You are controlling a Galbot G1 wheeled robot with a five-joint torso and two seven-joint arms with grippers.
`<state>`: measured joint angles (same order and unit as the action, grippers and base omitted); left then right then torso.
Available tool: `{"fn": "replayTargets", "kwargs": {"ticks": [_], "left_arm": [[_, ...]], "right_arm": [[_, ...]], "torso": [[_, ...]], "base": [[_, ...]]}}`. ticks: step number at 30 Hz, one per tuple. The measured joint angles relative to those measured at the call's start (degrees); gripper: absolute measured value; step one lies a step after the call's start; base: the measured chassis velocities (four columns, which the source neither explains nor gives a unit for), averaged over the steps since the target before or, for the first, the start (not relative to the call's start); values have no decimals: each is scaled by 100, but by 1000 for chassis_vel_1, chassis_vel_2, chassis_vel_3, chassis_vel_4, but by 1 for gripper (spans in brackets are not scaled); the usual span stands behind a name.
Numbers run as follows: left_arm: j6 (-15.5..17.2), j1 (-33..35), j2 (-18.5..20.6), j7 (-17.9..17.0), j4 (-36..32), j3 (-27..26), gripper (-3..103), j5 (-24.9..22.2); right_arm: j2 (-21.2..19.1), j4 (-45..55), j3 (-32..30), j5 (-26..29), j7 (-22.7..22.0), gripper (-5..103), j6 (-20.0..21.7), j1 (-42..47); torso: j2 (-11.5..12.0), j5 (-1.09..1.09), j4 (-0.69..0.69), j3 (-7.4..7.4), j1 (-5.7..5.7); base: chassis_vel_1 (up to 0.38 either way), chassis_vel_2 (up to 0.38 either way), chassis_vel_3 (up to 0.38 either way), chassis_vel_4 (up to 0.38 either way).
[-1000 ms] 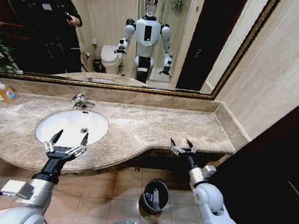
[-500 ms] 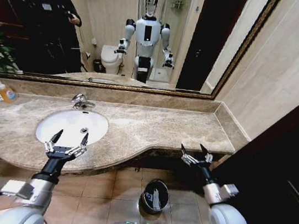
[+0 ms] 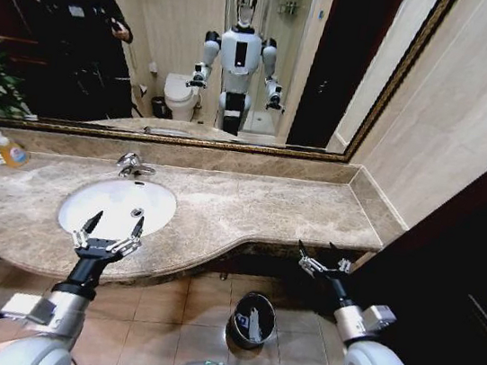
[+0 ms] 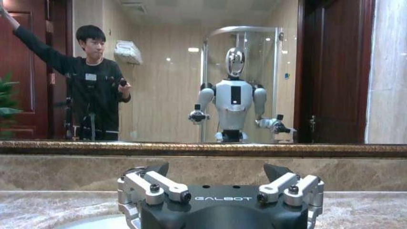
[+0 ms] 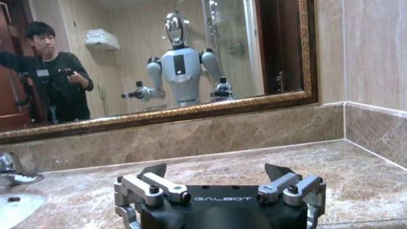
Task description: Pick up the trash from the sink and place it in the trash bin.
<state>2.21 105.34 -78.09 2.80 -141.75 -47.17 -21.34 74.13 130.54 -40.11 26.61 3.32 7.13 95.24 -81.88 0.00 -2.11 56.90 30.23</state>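
The white oval sink [image 3: 118,204] lies in the beige marble counter, with its chrome tap [image 3: 132,165] behind it. Its bowl looks bare apart from a small dark spot; the trash is out of view there. My left gripper [image 3: 107,234] hovers open over the sink's front rim, nothing between its fingers [image 4: 147,184]. On the right, my right gripper [image 3: 323,259] stands open and empty just off the counter's front edge, above the level of its top. The round black trash bin [image 3: 251,320] stands on the floor between the arms, with something white inside it. The right wrist view catches the sink [image 5: 13,205] at its edge.
The marble counter [image 3: 249,206] runs right to a side wall, with a large mirror above it. A soap bottle with an orange label [image 3: 10,152] and small items stand at the far left. Tiled floor [image 3: 190,302] lies under the counter; a dark door is at the right.
My right gripper has drawn back from the counter's front edge, moving right and a little higher, still open. The left gripper has stayed in place over the sink.
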Motion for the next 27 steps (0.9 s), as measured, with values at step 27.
{"fn": "replayTargets", "kwargs": {"ticks": [27], "left_arm": [[0, 0, 0, 0, 0, 0, 100, 0]], "right_arm": [[64, -180, -4, -436, 16, 100, -102, -234]], "torso": [[0, 0, 0, 0, 0]], "base": [[0, 0, 0, 0]]}}
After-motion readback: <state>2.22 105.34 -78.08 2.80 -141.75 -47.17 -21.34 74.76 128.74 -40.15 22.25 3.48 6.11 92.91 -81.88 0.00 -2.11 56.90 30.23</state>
